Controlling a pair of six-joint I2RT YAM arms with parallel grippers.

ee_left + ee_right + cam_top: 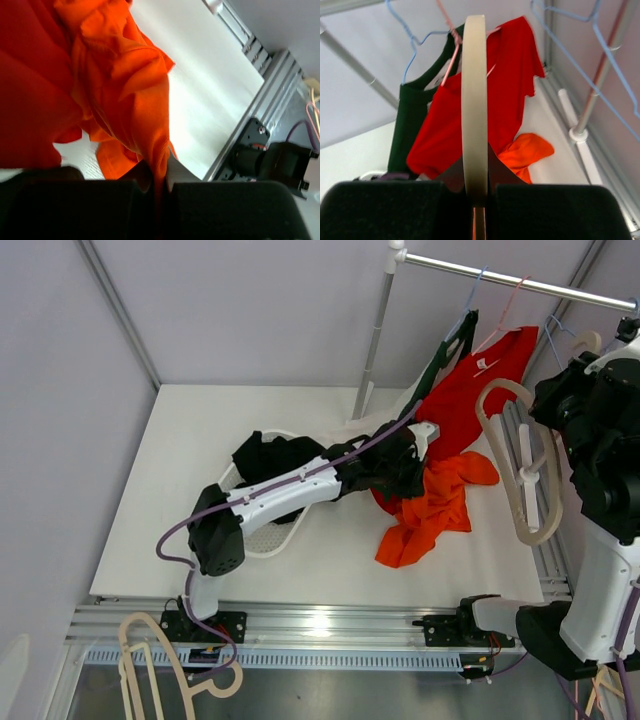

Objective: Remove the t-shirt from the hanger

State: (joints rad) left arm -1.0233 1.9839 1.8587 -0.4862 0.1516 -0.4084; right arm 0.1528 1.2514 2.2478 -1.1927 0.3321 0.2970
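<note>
The orange t-shirt (432, 508) lies crumpled on the white table, right of centre. My left gripper (420, 472) reaches across the table to its upper edge and is shut on a fold of it; the left wrist view shows the orange cloth (125, 85) pinched between my fingers (160, 185). My right gripper (545, 405) is raised at the right side and is shut on a bare cream wooden hanger (520, 475). In the right wrist view the hanger (474, 100) stands edge-on between the jaws (475, 192), with the orange t-shirt (525, 152) on the table below.
A red t-shirt (478, 388) and a dark green one (447, 348) hang on wire hangers from the metal rail (500, 276) at the back right. A white basket (262, 544) holds black clothes (270, 455). Another wooden hanger (150, 660) lies at the front left.
</note>
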